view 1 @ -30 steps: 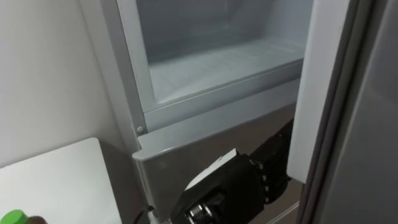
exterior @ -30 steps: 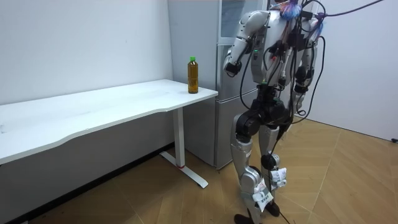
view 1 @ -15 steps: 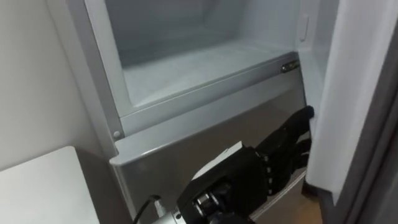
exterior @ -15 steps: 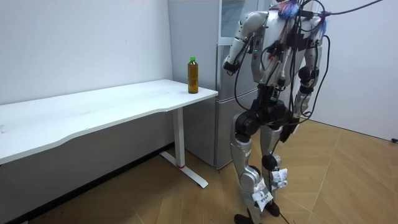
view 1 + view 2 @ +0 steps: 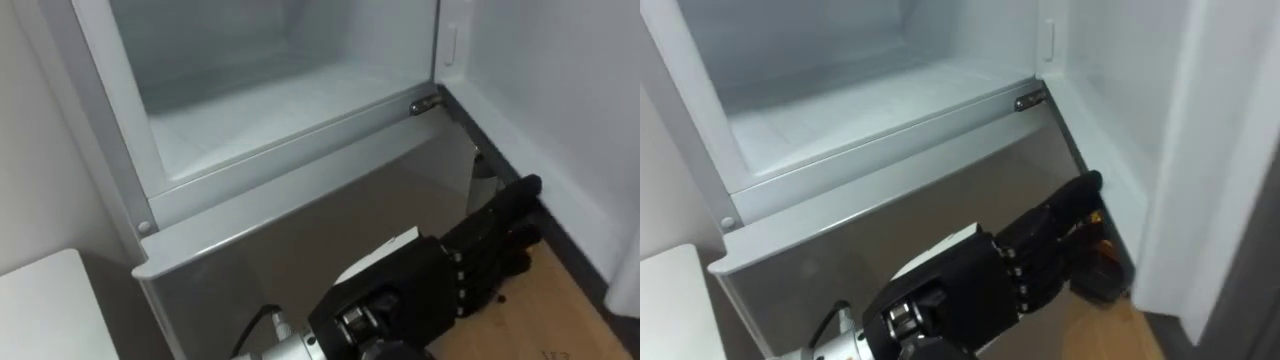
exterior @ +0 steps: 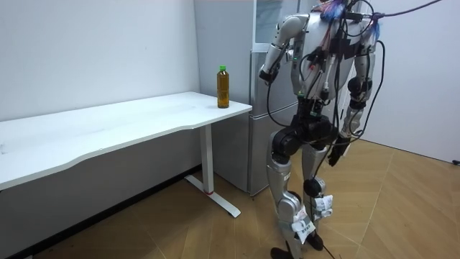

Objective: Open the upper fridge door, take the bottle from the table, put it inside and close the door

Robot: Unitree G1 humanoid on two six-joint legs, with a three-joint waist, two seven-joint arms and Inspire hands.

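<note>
The bottle (image 6: pixel 223 86), amber with a green cap, stands upright on the white table's corner (image 6: pixel 215 109) beside the fridge, apart from both hands. I stand facing the fridge (image 6: pixel 260 86). Its upper compartment (image 5: pixel 260 110) is open, white inside, with a bare shelf floor. My left hand (image 5: pixel 480 262) is stretched forward with straight fingers in front of the steel lower door (image 5: pixel 280 250), below the open compartment, and holds nothing. In the room view the same left hand (image 6: pixel 267 71) is raised towards the fridge. My right hand (image 6: pixel 336 152) hangs low at my side.
The upper door (image 5: pixel 1200 150) stands swung open at the right, its white inner side facing me. A hinge (image 5: pixel 424 103) sits at the compartment's lower right corner. The table's corner (image 5: pixel 30 310) shows at lower left. Wooden floor (image 6: pixel 402 208) lies around me.
The camera has swung right, so the bottle's cap and most of the table left the eye view. My right arm still hangs at my side. The left hand stays extended.
</note>
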